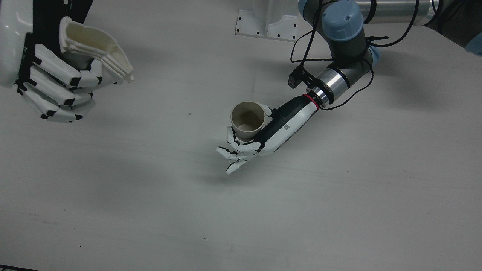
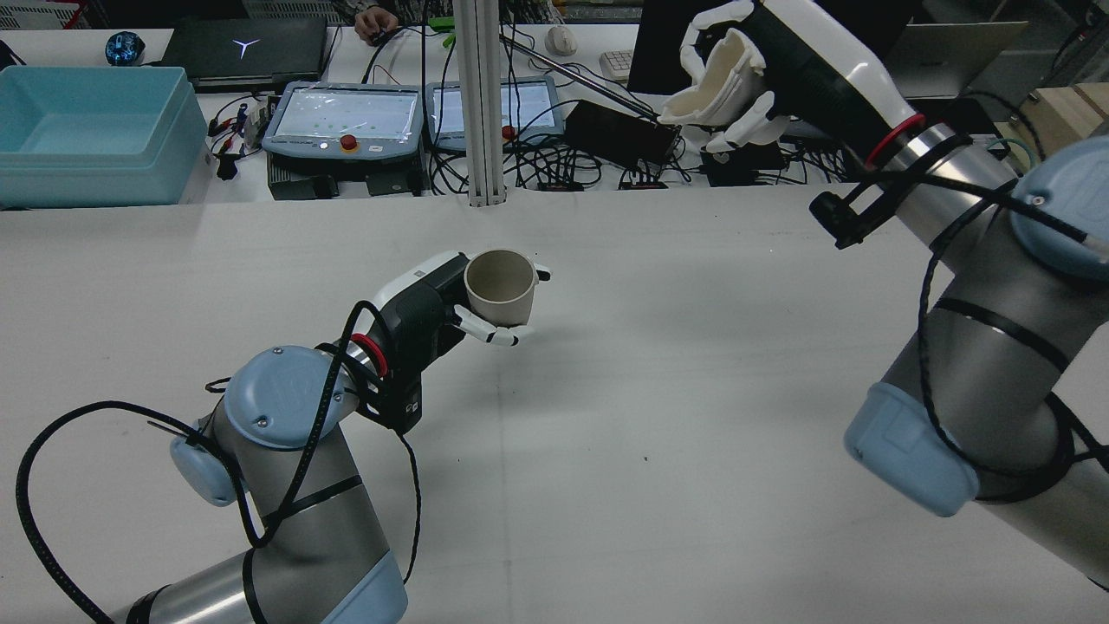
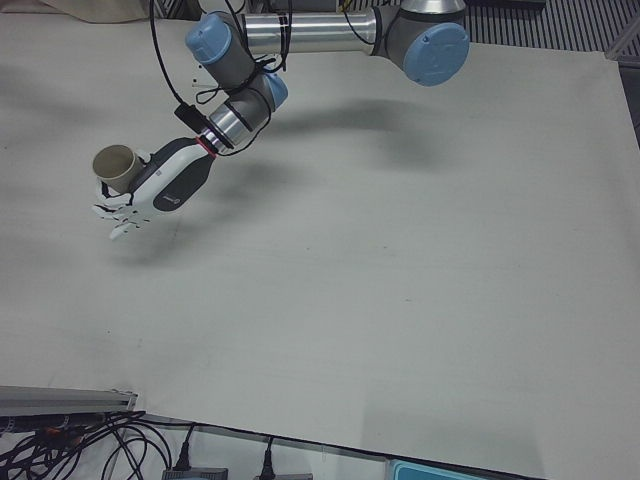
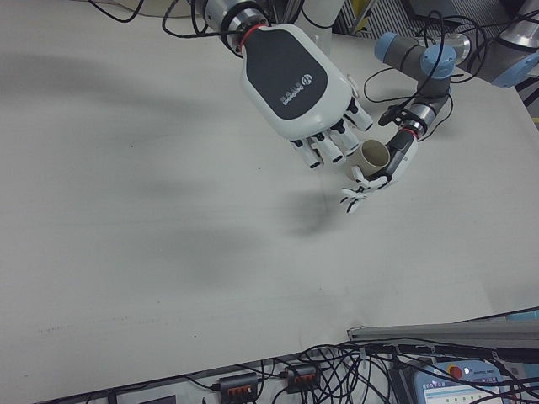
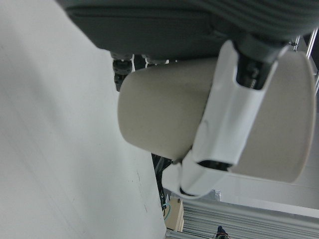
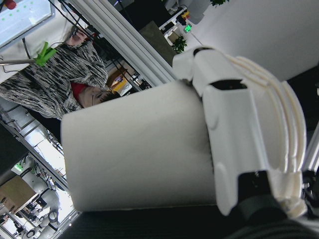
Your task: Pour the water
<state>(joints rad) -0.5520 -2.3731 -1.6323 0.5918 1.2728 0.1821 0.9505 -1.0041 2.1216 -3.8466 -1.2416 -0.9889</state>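
Note:
A beige cup [image 1: 247,119] stands upright in my left hand [image 1: 263,137], which is shut on it well above the middle of the table; it looks empty. It also shows in the rear view [image 2: 500,286], the left-front view [image 3: 116,165] and the left hand view [image 5: 164,117]. My right hand [image 1: 56,86] is shut on a white ridged pouring cup [image 1: 94,49], held high and well apart from the beige cup. In the rear view this white cup [image 2: 715,82] is tilted with its mouth toward the table's middle. I cannot see what is inside it.
The arm's white pedestal base [image 1: 267,24] sits at the table's far edge. Beyond the table stand a blue bin [image 2: 87,130], two teach pendants [image 2: 342,117], an upright metal post [image 2: 481,104] and tangled cables.

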